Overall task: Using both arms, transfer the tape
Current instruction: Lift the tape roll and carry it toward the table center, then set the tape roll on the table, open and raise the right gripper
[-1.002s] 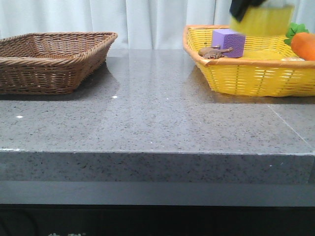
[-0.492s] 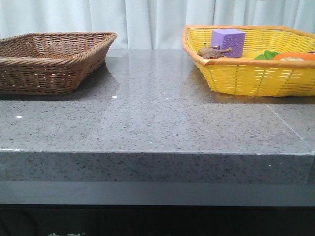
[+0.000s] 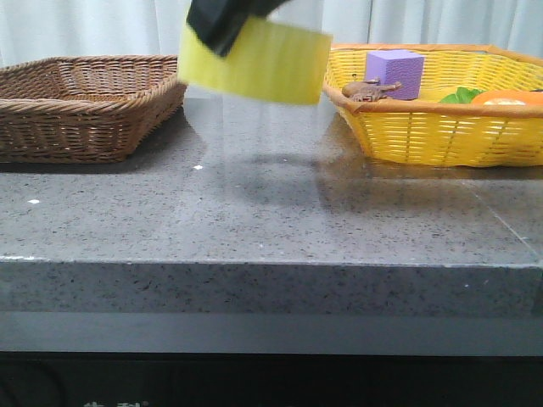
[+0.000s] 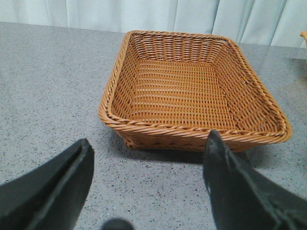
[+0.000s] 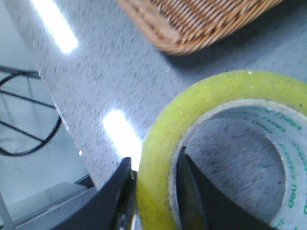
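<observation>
Tape (image 3: pixel 259 61) core has green printed lettering, seen in right wrist view; mostly too blurred and cut off to read, brand "deli" partly legible. Right gripper (image 5: pixel 156 191) clamps the roll's wall: one finger (image 5: pixel 115 201) outside the yellow winding, the other inside the white core, both touching it. In front view the tape hangs in the air above the grey speckled table (image 3: pixel 271 220), between the brown wicker basket (image 3: pixel 85 106) and the yellow basket (image 3: pixel 441 119), tilted slightly, black gripper at its upper left edge. Shadow on the table below it. Left gripper (image 4: pixel 148 191) has its fingers spread wide, nothing between them, over the table just beside the brown wicker basket. Yellow basket holds a purple cube (image 3: pixel 394 73), a small brown toy (image 3: pixel 369 89), and an orange item with green leaves (image 3: pixel 501 97).
</observation>
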Tool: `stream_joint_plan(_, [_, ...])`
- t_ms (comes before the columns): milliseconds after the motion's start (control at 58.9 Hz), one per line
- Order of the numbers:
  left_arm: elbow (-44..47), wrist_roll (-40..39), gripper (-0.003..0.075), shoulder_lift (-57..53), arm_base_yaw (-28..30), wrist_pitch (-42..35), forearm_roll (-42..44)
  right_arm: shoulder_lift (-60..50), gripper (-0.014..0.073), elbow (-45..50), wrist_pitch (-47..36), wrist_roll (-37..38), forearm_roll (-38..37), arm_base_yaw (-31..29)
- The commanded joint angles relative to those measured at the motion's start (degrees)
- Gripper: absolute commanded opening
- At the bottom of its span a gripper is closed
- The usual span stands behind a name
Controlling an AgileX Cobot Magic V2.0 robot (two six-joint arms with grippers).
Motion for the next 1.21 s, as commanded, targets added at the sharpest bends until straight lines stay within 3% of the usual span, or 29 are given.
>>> stream_joint_plan(0, [-2.0,-0.7,0.0474,0.5,0.1,-4.5,-0.1,-2.3,0.0015,0.5,-3.7,-1.1,1.8,1.1])
stream_joint_plan(357, [-2.0,-0.7,0.0474,0.5,0.1,-4.5,-0.1,4.1,0.0031,1.0,-2.8,-1.1,3.1,3.7])
stream_joint_plan(458, [-2.0,-0.7,0.0474,0.5,0.1,-4.5,-0.1,4.2,0.0113,1.0,-2.1,-1.1,3.1,3.7])
stream_joint_plan(662, [-2.0,-0.7,0.0474,0.5,0.1,-4.5,-0.1,3.7,0.0377,0.5,-0.7,-1.1,3.1,3.7])
stream_joint_plan(798, [-2.0,-0.7,0.0474,0.5,0.1,-4.5,-0.1,1.6,0.0446,0.4,-1.0,-1.1,3.0,3.7])
stream_joint_plan(951, [-2.0,-0.7,0.0474,0.5,0.1,-4.5,-0.1,-2.5,0.0439,0.4,-3.7,-1.0,3.0,3.7])
stream_joint_plan(1002, [-2.0,-0.7,0.0474,0.5,0.1,-4.5,-0.1,-3.6,0.04,0.4,-5.4,-1.0,3.0,3.5])
stream_joint_plan(1189, [-2.0,-0.7,0.0474,0.5,0.1,-4.5,-0.1,-6.0,0.0052,0.4,-8.4,-0.9,3.0,1.5])
